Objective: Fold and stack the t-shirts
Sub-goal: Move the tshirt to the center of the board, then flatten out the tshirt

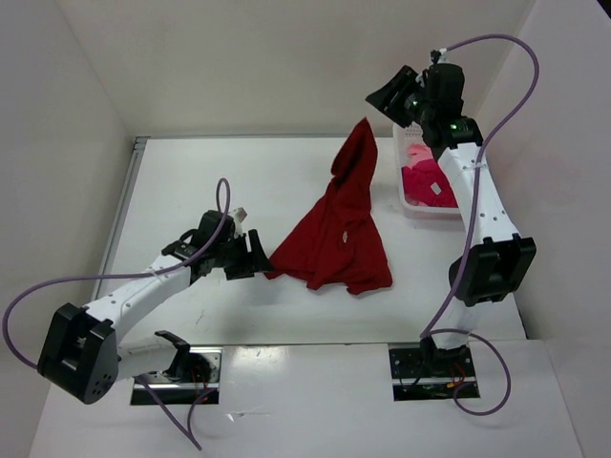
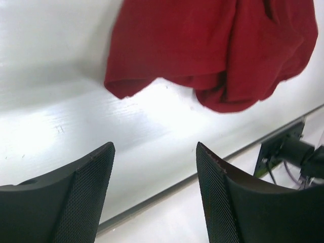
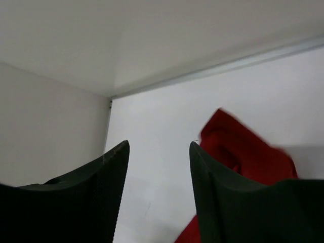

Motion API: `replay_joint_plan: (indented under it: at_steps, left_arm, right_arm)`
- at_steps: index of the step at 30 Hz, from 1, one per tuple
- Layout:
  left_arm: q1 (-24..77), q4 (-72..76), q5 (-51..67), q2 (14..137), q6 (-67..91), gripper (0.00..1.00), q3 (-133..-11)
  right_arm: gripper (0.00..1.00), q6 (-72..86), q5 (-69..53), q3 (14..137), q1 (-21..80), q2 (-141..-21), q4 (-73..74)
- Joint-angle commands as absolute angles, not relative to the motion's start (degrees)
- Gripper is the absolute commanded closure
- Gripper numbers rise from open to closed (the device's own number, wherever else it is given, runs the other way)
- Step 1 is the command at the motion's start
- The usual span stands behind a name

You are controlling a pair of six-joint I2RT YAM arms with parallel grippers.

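A dark red t-shirt [image 1: 339,234] lies crumpled on the white table [image 1: 220,181], and its far end rises in a narrow peak that no gripper holds. My right gripper [image 1: 385,95] hangs open above and to the right of that peak, its jaws empty in the right wrist view [image 3: 158,144], where the shirt [image 3: 238,152] shows blurred below. My left gripper [image 1: 260,256] is open low over the table, just left of the shirt's near-left corner. In the left wrist view it [image 2: 154,147] holds nothing and the shirt [image 2: 212,45] lies ahead. Magenta and pale pink t-shirts [image 1: 425,176] fill a basket.
The white perforated basket [image 1: 412,202] stands at the table's right edge, under the right arm. White walls close in the table on three sides. The arm bases and their cables [image 1: 430,367] sit at the near edge.
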State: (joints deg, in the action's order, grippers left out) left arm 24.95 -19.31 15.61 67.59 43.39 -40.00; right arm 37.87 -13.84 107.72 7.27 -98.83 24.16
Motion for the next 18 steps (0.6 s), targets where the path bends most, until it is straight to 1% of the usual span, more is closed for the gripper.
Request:
replay_joint_plan:
  at_steps: [1, 2, 3, 4, 6, 7, 8, 10, 12, 13, 14, 15, 16, 18]
  left_arm:
    - [24.96, -12.61, 12.83, 69.5, 47.25, 0.27, -40.31]
    - [24.96, -12.48, 12.04, 70.36, 47.37, 0.27, -41.03]
    - [24.96, -12.48, 11.87, 71.36, 46.98, 0.27, -41.22]
    - [24.96, -12.48, 11.45, 73.41, 46.85, 0.27, -41.7]
    - [24.96, -11.6, 11.25, 76.08, 46.85, 0.27, -41.92]
    - [24.96, -10.78, 10.7, 76.85, 47.18, 0.27, -41.54]
    - [24.96, -10.29, 9.99, 77.46, 47.37, 0.27, -41.31]
    - [24.96, -9.67, 8.34, 77.7, 47.37, 0.26, -41.31]
    - [24.96, -9.06, 7.73, 77.7, 47.37, 0.25, -41.31]
    - [24.96, -8.91, 7.94, 78.27, 47.21, 0.24, -41.45]
    - [24.96, -8.61, 8.4, 79.54, 46.86, 0.24, -41.75]
    - [24.96, -8.53, 8.52, 80.41, 46.76, 0.24, -41.83]
    - [24.96, -8.16, 8.84, 81.1, 46.76, 0.24, -42.15]
    - [24.96, -6.98, 9.05, 82.0, 46.76, 0.24, -42.36]
  right_arm:
    - [0.49, 35.88, -12.45, 98.92, 8.1, -92.4, 25.33]
    - [0.52, 35.2, -11.44, 96.38, 9.37, -90.52, 26.09]
    - [0.52, 35.07, -9.85, 93.97, 10.84, -88.78, 26.28]
    - [0.59, 35.07, -7.33, 89.43, 13.38, -85.66, 26.81]
    - [0.71, 36.57, -6.33, 81.89, 16.8, -81.02, 27.07]
    - [0.84, 37.76, -5.94, 76.53, 19.51, -78.05, 27.07]
    - [0.94, 38.7, -4.95, 72.43, 22.23, -75.87, 27.07]
    - [0.99, 39.84, -4.08, 66.04, 27.78, -72.75, 28.4]
    - [0.99, 42.07, -2.91, 60.28, 33.28, -70.6, 29.07]
    - [0.94, 43.29, -2.03, 57.62, 34.99, -69.05, 29.49]
    - [0.87, 44.98, -2.02, 54.2, 36.43, -67.97, 29.8]
    - [0.81, 46.01, -2.02, 52.01, 36.82, -66.99, 29.88]
    - [0.71, 47.16, -2.02, 49.65, 36.83, -65.36, 29.88]
    - [0.6, 48.44, -1.43, 47.01, 36.83, -63.09, 29.88]
